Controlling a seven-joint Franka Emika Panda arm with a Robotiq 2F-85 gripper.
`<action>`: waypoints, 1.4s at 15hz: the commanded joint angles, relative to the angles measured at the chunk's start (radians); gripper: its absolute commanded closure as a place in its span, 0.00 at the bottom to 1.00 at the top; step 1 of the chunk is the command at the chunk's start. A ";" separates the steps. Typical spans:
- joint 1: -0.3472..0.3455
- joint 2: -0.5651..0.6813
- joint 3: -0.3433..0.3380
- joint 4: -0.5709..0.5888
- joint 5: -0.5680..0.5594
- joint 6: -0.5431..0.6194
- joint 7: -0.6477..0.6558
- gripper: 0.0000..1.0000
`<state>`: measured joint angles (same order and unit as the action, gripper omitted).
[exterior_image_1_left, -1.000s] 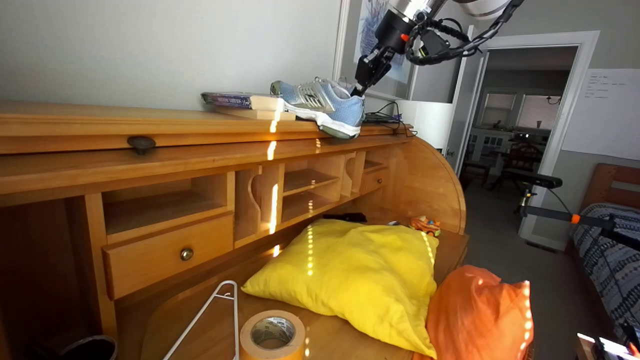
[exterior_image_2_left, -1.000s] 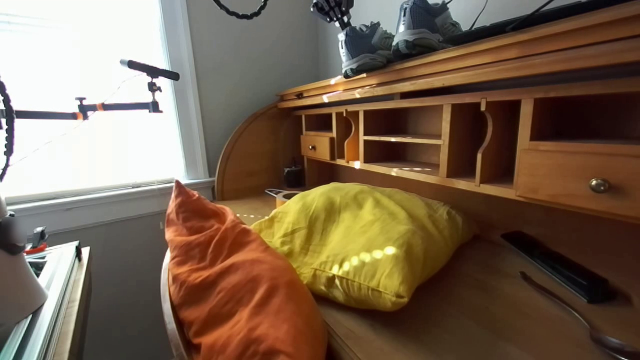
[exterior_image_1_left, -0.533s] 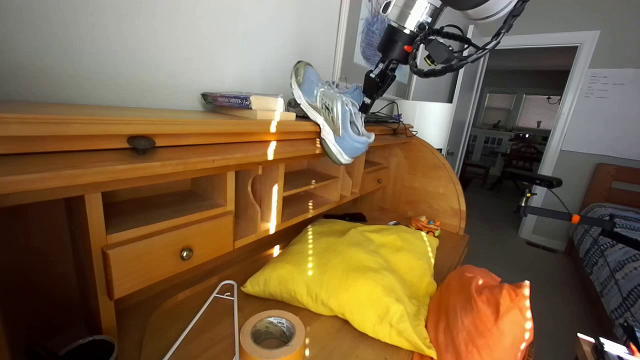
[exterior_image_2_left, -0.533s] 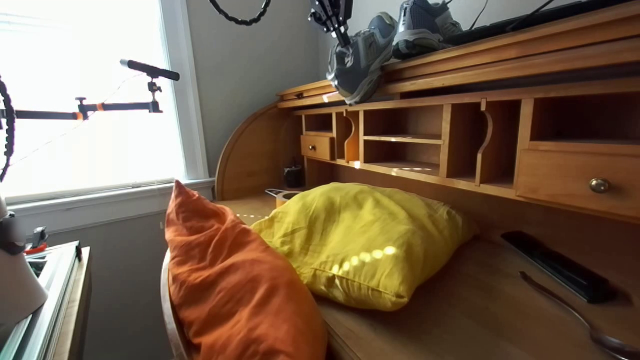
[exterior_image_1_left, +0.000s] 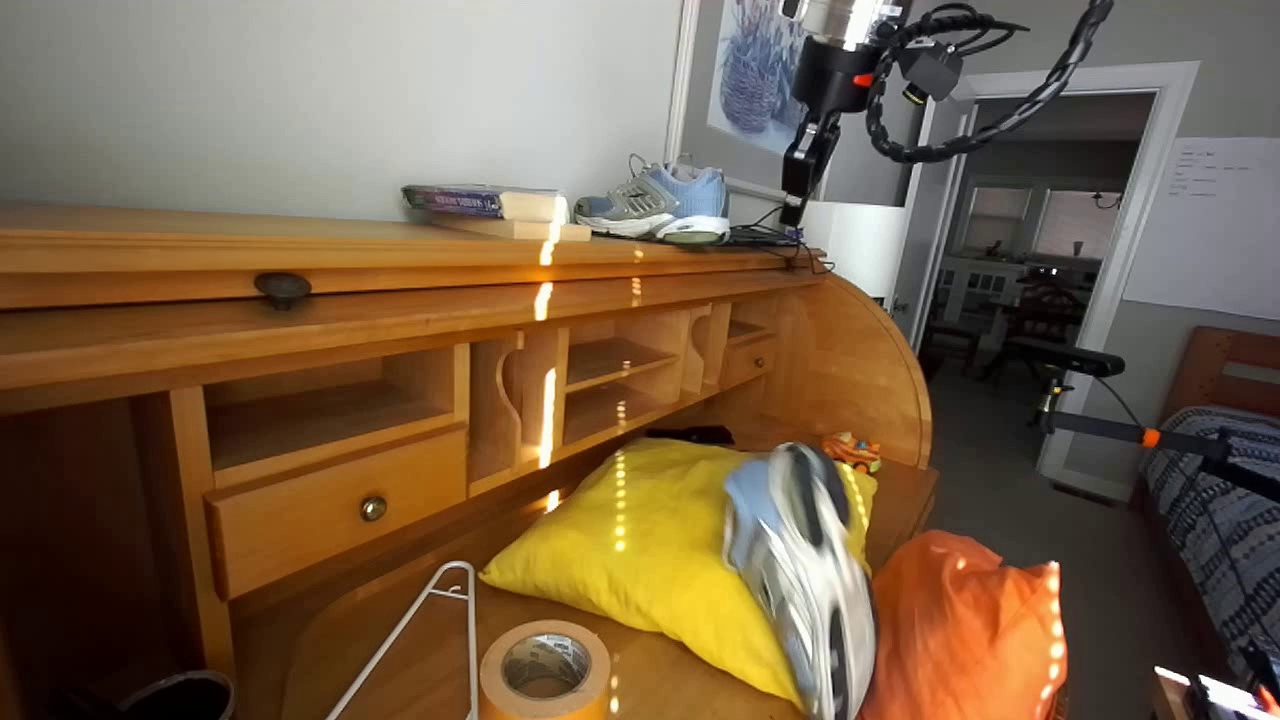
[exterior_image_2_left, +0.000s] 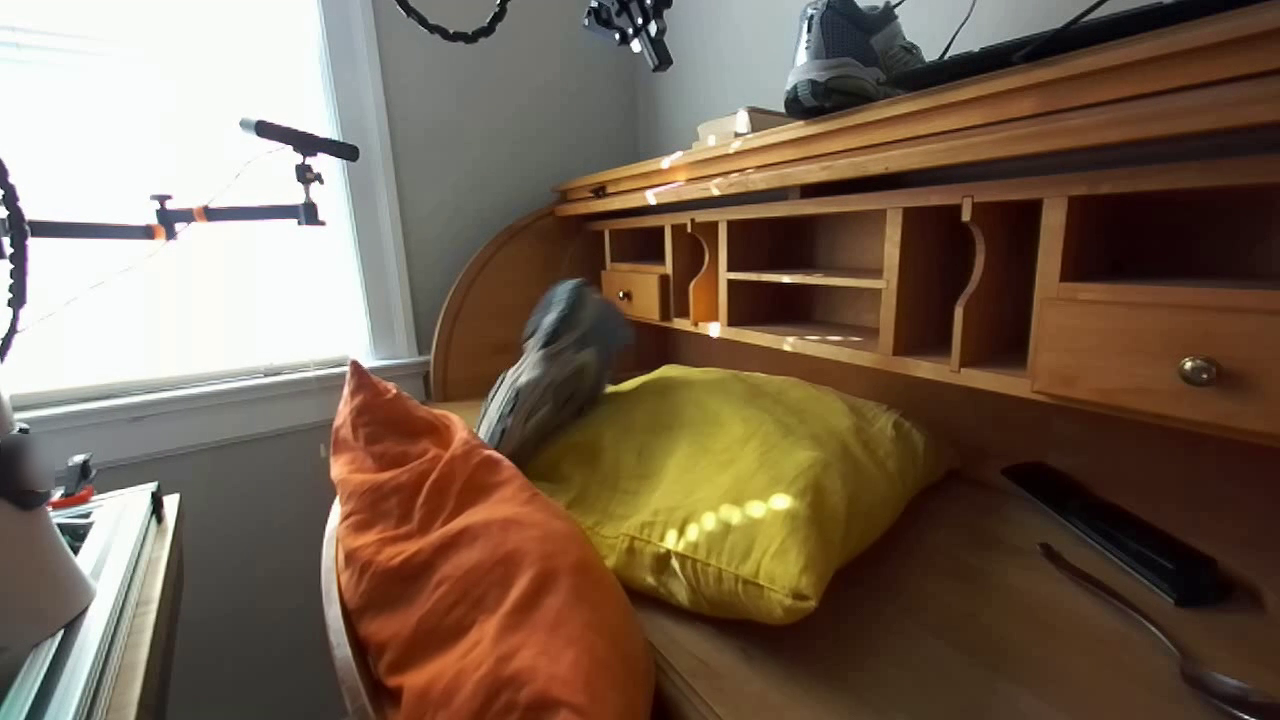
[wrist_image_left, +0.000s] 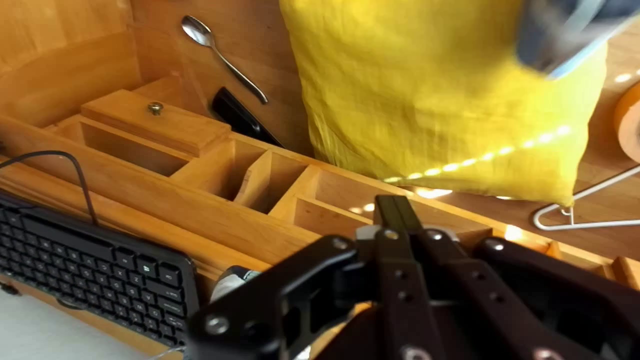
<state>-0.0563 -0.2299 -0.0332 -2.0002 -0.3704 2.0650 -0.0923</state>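
I'm seeing the tool (wrist_image_left: 396, 205) hanging clenched up high. Blurry shoe (exterior_image_1_left: 815, 590) is tilting by the ylw pillow (exterior_image_1_left: 640, 545), can't tell if touching; 2nd shoe (exterior_image_1_left: 665, 205) is sitting nr the kbd (wrist_image_left: 95, 270).

White hanger (wrist_image_left: 595, 225), tape roll (exterior_image_1_left: 547, 708); metal spoon (wrist_image_left: 226, 60)

A black, angular gripper (wrist_image_left: 395, 201), its jointed bars (wrist_image_left: 407, 310) dotted with round silver screws (wrist_image_left: 216, 324), ends in narrow, squared fingers (wrist_image_left: 387, 216). From here I see a matte black collar (exterior_image_1_left: 830, 72) with an orange-red mark (exterior_image_1_left: 862, 80), a shiny silver wrist (exterior_image_1_left: 845, 22), a boxy dark housing (exterior_image_1_left: 930, 70) and a thick, ribbed black cable (exterior_image_1_left: 922, 154) in a wide loop.
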 joint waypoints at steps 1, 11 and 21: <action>-0.008 -0.026 0.017 0.001 -0.062 -0.060 0.028 1.00; -0.049 -0.003 -0.020 0.053 -0.062 0.144 0.115 1.00; -0.074 0.052 -0.061 0.110 -0.001 0.368 0.117 1.00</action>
<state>-0.1232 -0.2177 -0.0801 -1.9197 -0.4122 2.3812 0.0332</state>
